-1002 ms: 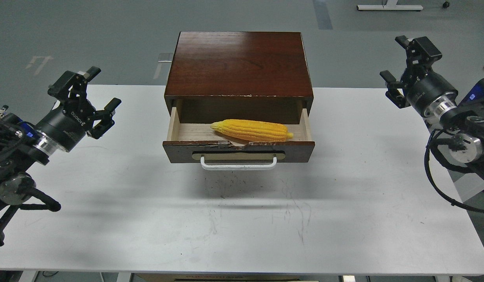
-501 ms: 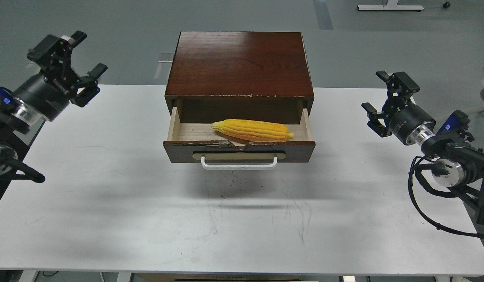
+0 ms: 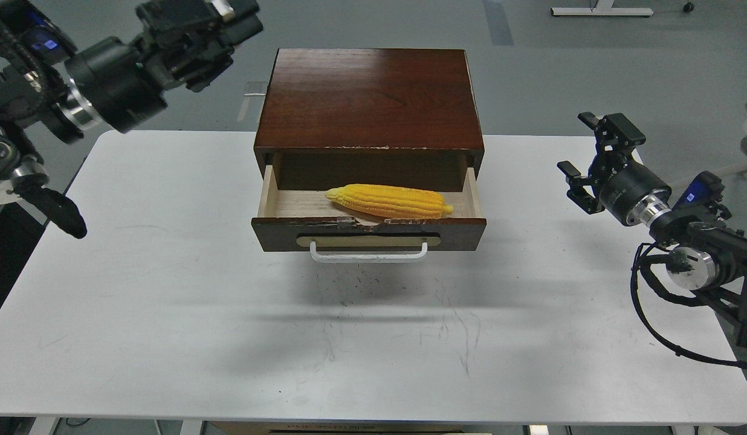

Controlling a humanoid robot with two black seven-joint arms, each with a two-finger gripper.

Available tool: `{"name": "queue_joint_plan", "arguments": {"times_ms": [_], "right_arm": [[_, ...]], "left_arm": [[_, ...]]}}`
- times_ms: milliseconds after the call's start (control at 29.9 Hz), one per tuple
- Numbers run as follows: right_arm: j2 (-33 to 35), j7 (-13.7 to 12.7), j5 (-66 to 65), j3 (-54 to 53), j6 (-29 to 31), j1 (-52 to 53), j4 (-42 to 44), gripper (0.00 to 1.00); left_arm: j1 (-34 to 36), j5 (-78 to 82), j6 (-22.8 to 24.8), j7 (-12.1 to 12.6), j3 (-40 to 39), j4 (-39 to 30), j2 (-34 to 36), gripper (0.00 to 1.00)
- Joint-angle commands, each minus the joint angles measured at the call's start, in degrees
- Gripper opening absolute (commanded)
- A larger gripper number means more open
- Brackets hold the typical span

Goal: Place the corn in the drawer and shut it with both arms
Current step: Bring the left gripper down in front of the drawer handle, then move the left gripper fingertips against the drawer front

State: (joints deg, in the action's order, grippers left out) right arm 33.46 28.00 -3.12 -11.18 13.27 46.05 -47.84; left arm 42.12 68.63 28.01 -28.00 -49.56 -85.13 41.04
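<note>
Head view: the corn [image 3: 388, 201] lay inside the open drawer [image 3: 368, 234] on the desk [image 3: 168, 302], our left gripper [image 3: 213, 24] raised, fingers unreadable, right gripper [image 3: 594, 157] spread empty; closing remained, wanting both at the front.

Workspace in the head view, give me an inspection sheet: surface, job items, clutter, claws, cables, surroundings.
Surface: white table, scuffed with dark marks in front of the drawer.
Job's things: drawer pulled open, top edge chipped; corn lying inside it, tip pointing left.
Clutter: nothing seen.
Claws: left claw raised above the table's far left corner, blurred, fingers not told apart; right claw open, empty, at the table's right edge. Neither touches the drawer.
Cables: black cable looping loose under the right arm over the table edge.
Surroundings: grey floor with tape marks; a white stand base at the top right.
</note>
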Motion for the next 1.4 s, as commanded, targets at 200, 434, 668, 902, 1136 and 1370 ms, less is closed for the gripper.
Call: {"name": "queue_joint_plan", "arguments": {"times_ms": [200,434,668,902,1136,1370], "right_arm": [[0.0,0.0,-0.1,0.1,0.0,-0.1,0.3,1.00],[0.0,0.0,-0.2,0.2,0.0,-0.1,0.4,1.00],[0.1,0.0,-0.2,0.2,0.0,-0.2,0.5,1.00],[0.1,0.0,-0.2,0.2,0.0,-0.2,0.5,1.00],[0.1,0.0,-0.2,0.2,0.0,-0.2,0.5,1.00],[0.1,0.0,-0.2,0.2,0.0,-0.9,0.5,1.00]], "left_arm": [[-1.1,14.8,0.0,0.0,11.0,-9.6,-0.9,0.00],[-4.1,20.0,0.0,0.8,18.2,-9.9,-1.0,0.00],[-12.1,20.1,0.0,6.8,18.4,-9.8,-0.8,0.00],[-16.6,19.1,-0.9,9.5,17.7,-9.3,-1.0,0.00],[-17.5,16.4,-1.5,9.9,17.2,-8.5,-1.3,0.00],[-17.5,10.0,-3.8,13.8,17.0,-6.3,-3.6,0.00]]}}
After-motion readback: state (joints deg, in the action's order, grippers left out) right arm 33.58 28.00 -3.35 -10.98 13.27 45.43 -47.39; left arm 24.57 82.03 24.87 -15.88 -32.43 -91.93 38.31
